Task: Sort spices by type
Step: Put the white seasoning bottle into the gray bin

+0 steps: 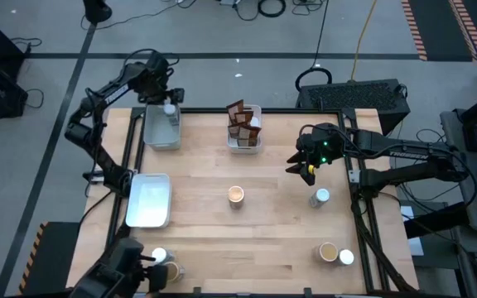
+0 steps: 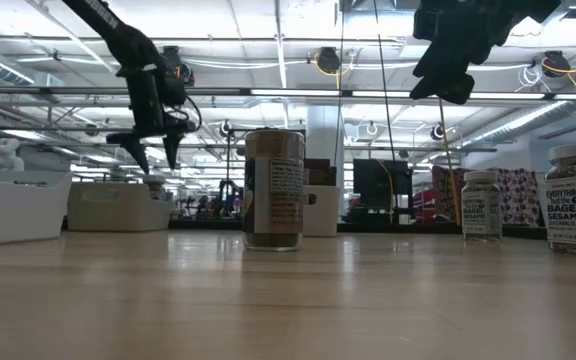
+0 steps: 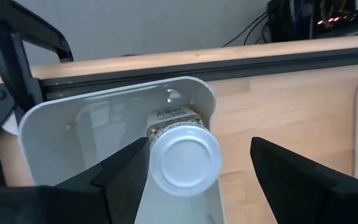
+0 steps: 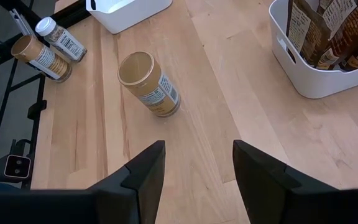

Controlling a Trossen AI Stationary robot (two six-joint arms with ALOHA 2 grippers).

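Left gripper [image 1: 170, 101] hangs over the white tray [image 1: 157, 132] at the table's 11 o'clock corner, fingers [image 3: 303, 171] spread wide apart on either side of a white-topped jar [image 3: 184, 157] standing in that tray; fingers clear of the jar.

Right gripper [image 1: 303, 168] hovers at about 2 o'clock, raised above the wood, fingers [image 4: 145, 171] parted, nothing between them.

Brown packets [image 1: 243, 122] stand in the tray at 12 o'clock [image 1: 245, 142]. One amber-topped jar [image 1: 236, 195] sits at table centre. White-topped jar [image 1: 320, 197] at 3 o'clock. Amber and white pair [image 1: 335, 253] at 5 o'clock; another pair [image 1: 165, 263] at 7 o'clock, beside a second left-side tray [image 1: 149, 200].
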